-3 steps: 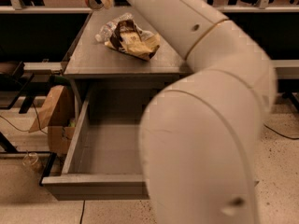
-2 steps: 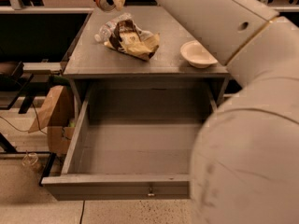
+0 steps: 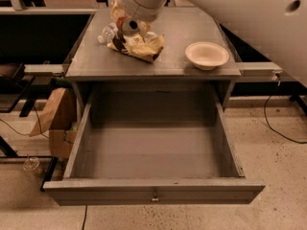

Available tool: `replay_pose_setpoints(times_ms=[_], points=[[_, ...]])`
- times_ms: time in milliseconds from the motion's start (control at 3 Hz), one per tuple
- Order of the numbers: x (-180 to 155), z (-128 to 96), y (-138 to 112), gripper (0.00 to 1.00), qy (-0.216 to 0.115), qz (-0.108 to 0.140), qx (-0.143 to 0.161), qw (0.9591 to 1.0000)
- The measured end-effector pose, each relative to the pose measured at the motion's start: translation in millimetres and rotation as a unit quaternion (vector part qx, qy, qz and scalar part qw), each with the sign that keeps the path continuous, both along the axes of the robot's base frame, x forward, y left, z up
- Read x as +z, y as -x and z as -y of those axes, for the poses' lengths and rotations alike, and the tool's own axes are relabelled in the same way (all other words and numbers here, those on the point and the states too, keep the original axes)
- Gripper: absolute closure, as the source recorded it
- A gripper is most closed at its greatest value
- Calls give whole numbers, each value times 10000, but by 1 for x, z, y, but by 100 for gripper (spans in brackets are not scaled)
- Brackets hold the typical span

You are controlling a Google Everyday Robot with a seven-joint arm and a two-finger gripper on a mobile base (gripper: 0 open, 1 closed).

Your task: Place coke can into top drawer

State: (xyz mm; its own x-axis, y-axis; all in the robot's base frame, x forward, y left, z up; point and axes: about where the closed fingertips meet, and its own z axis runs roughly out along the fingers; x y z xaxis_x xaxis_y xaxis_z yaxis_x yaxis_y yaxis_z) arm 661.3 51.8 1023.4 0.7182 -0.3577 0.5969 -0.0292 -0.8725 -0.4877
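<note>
The top drawer [image 3: 153, 189] is pulled fully out below the grey table [image 3: 86, 66], and its inside shows nothing in it. My gripper [image 3: 125, 24] hangs from the big white arm at the top of the view, over the back left of the table top. It holds the coke can [image 3: 118, 15], whose orange-red side and round silver end show under the wrist. The can is above the snack bag, behind the drawer opening. The fingers are mostly hidden by the wrist.
A brown-and-yellow snack bag [image 3: 140, 45] and a clear plastic bottle [image 3: 106, 33] lie on the table under the gripper. A cream bowl [image 3: 207, 55] stands at the table's right. A cardboard box [image 3: 53, 116] sits on the floor to the left, and a cable [image 3: 280, 128] runs at right.
The arm has swung up out of the foreground, so the drawer and bowl now show. The gripper with the can has come nearer, over the snack bag.
</note>
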Motion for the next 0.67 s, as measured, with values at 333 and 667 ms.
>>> replay_pose_setpoints(times_ms=[333,667], points=[[-40,24,33,100,163,-778,-281,9964],[-37,22,31,100,165,-716,-248,9970]])
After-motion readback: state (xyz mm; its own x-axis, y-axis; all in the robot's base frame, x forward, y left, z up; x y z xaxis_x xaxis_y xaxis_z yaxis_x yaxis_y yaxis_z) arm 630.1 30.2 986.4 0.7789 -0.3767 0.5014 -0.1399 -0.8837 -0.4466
